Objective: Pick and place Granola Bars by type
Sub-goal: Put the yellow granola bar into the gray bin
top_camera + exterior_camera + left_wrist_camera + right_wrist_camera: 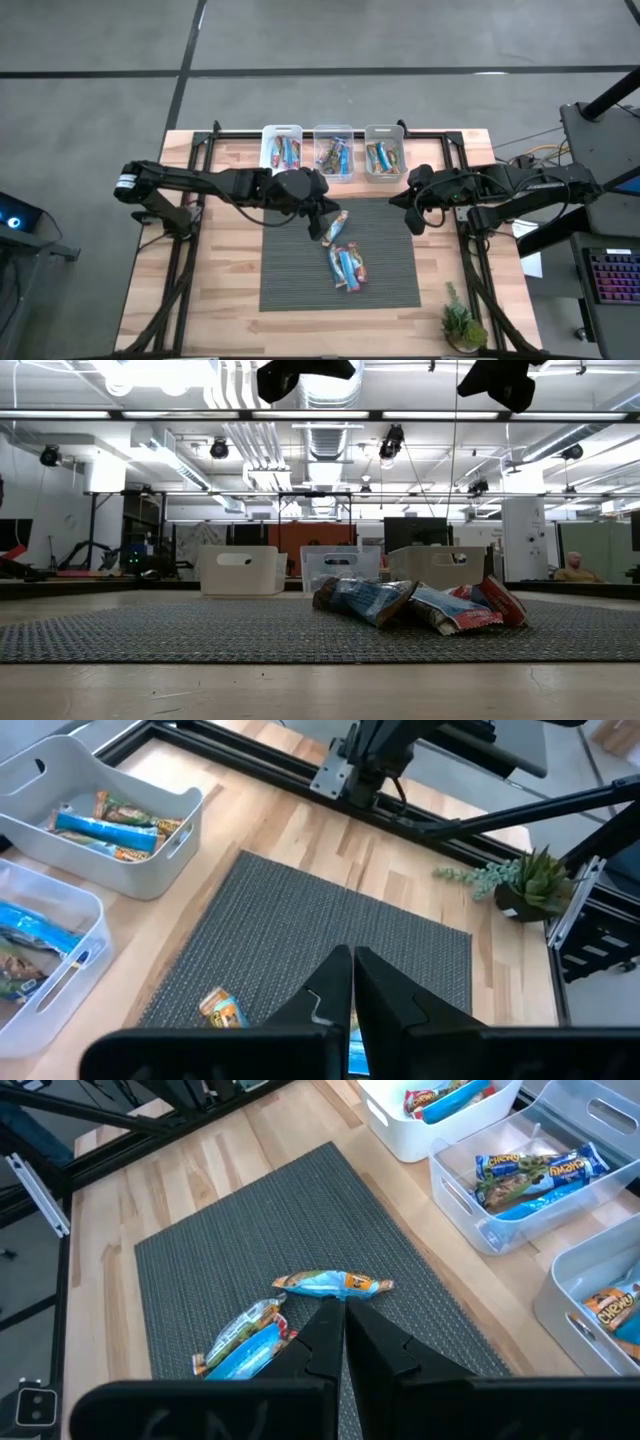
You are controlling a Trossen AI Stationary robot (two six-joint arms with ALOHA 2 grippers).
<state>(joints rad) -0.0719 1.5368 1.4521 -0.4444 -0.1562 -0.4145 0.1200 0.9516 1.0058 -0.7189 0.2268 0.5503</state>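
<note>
Both pairs of jaws are pressed together with nothing between them. The left gripper (pixel 318 218) hangs above the far left part of the grey woven mat (pixel 290 280), just beside a lone bar. The right gripper (pixel 415 222) hovers over the mat's far right corner.

The loose granola bars (pixel 347 265) lie on the mat: a small heap near its middle and the single blue bar (pixel 336 228) a little farther back. In the right wrist view that single bar (pixel 331 1285) lies apart from the heap (pixel 245 1342). More bars already sit in three small bins (pixel 332 151) lined up along the far edge of the table, beyond the mat.

The light wooden table (pixel 225 290) carries a black frame around its edges and a small potted plant (pixel 462 325) at the near right corner. Behind it, the low view shows a large workshop hall (pixel 320 480) with exposed ducts, ceiling lights, screens and stands.
</note>
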